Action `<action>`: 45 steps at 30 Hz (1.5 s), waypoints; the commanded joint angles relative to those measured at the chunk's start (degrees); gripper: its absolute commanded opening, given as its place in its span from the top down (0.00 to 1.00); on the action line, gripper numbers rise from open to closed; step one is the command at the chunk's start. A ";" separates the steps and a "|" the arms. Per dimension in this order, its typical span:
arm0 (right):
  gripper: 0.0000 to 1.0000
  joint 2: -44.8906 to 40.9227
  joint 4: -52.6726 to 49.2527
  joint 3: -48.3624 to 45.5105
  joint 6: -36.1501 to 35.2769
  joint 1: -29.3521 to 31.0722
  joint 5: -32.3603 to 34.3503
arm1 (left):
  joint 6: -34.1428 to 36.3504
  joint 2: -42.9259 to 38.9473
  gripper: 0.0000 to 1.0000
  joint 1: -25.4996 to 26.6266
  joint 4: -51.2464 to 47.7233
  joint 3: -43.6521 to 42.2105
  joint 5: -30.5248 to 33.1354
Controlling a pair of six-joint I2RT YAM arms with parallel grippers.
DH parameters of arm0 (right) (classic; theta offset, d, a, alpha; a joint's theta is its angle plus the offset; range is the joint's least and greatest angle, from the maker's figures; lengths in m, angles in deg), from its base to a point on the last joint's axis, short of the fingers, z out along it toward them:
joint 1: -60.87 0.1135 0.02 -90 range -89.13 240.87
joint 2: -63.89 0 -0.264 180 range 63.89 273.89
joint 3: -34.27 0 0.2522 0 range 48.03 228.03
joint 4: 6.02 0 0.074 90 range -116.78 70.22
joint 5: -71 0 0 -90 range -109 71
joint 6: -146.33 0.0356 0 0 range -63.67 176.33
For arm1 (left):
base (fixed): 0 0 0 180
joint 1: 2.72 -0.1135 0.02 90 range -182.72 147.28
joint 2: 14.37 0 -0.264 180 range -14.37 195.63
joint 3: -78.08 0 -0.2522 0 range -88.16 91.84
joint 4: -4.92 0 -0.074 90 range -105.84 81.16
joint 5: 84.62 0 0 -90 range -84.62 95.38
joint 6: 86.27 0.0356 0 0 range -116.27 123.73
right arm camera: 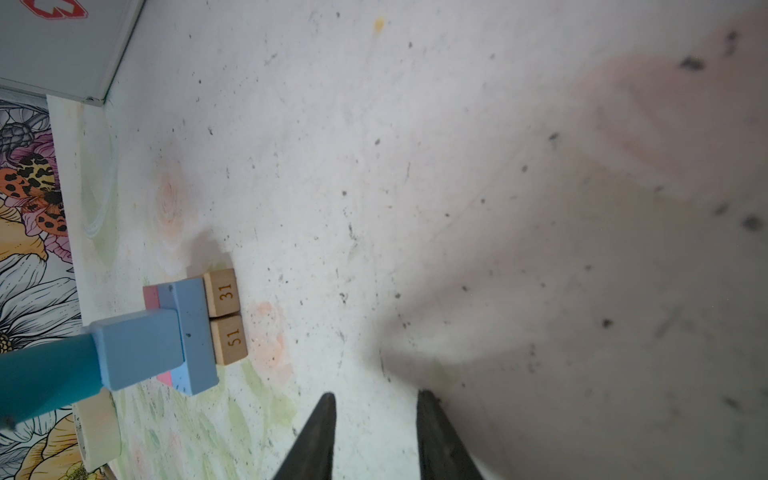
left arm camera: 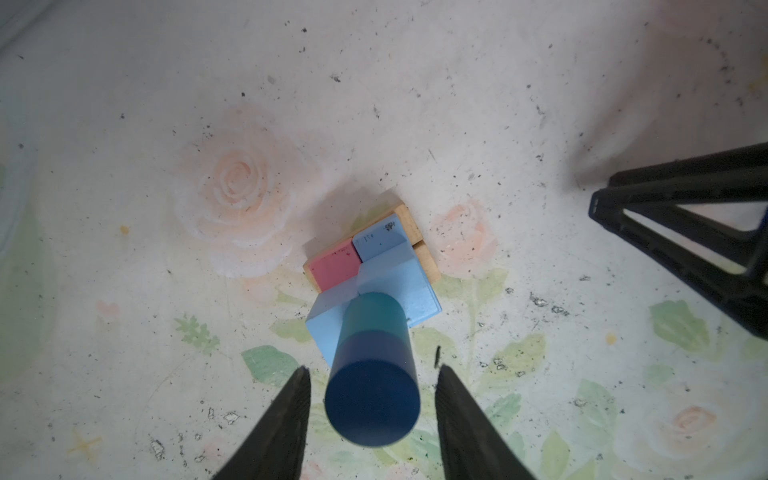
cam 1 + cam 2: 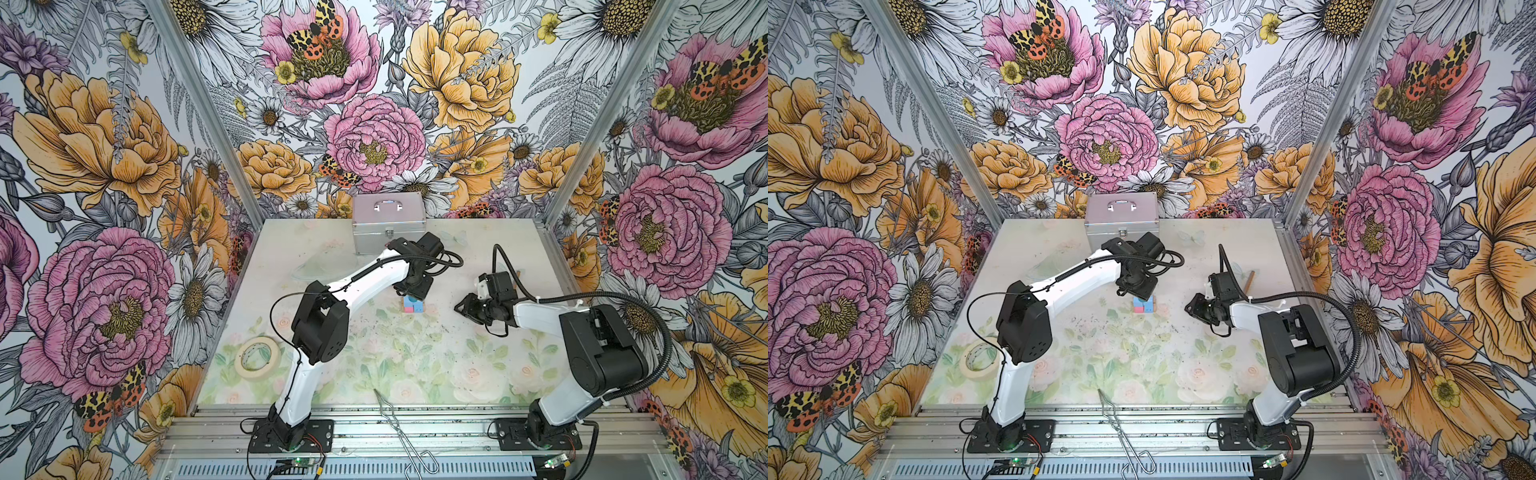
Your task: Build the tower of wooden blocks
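Observation:
The tower (image 3: 411, 306) (image 3: 1144, 306) stands mid-table. From the left wrist view it shows two tan planks (image 2: 424, 257) at the bottom, a pink slab (image 2: 334, 266) and a light blue slab (image 2: 378, 245) on them, then two light blue blocks side by side, a teal cylinder (image 2: 376, 311) and a dark blue cylinder (image 2: 372, 403) upright on top. My left gripper (image 2: 372, 369) (image 3: 413, 293) hangs over it, open, with a fingertip on each side of the dark blue cylinder and a gap on both sides. My right gripper (image 1: 376, 394) (image 3: 461, 309) is open and empty, to the right of the tower (image 1: 166, 340).
A silver case (image 3: 388, 226) stands at the back, behind the left wrist. A roll of beige tape (image 3: 257, 357) lies at the front left. Metal tongs (image 3: 399, 419) lie across the front rail. A brown stick (image 3: 1250, 281) lies behind the right wrist.

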 commanded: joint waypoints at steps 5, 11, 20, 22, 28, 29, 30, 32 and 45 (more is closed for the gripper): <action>0.65 1.31 -1.02 -1.25 -0.24 -0.28 0.77 | 0.09 -0.35 0.39 -0.52 -0.28 1.38 0.81; 0.65 1.06 -1.02 -1.24 -0.27 -0.24 0.78 | -0.18 -1.55 0.32 -0.57 -0.30 1.38 1.88; 0.64 1.31 -1.18 -0.81 -0.23 -0.36 0.95 | -0.87 -5.87 0.26 -0.73 2.22 0.19 2.38; 0.63 1.19 -1.35 -0.72 -0.22 -0.40 1.05 | -1.43 -7.21 0.26 -0.95 3.02 -0.60 2.53; 0.62 0.58 -2.31 -0.08 -0.45 -0.51 1.13 | -3.20 -12.36 0.25 -2.83 8.10 -5.23 0.30; 0.61 0.41 -2.50 0.05 -0.49 -0.52 1.18 | -3.59 -13.28 0.25 -3.14 9.23 -6.28 -0.17; 0.61 0.29 -2.75 0.07 -0.53 -0.54 1.31 | -3.93 -14.59 0.24 -3.59 10.54 -7.64 -0.55; 0.60 -0.17 -3.10 0.25 -0.64 -0.66 1.46 | -4.46 -16.46 0.24 -4.32 12.92 -10.13 -1.39; 0.54 -4.58 -7.72 1.70 -0.50 -0.77 3.84 | -9.49 -36.62 0.25 -11.50 35.29 -33.30 -7.85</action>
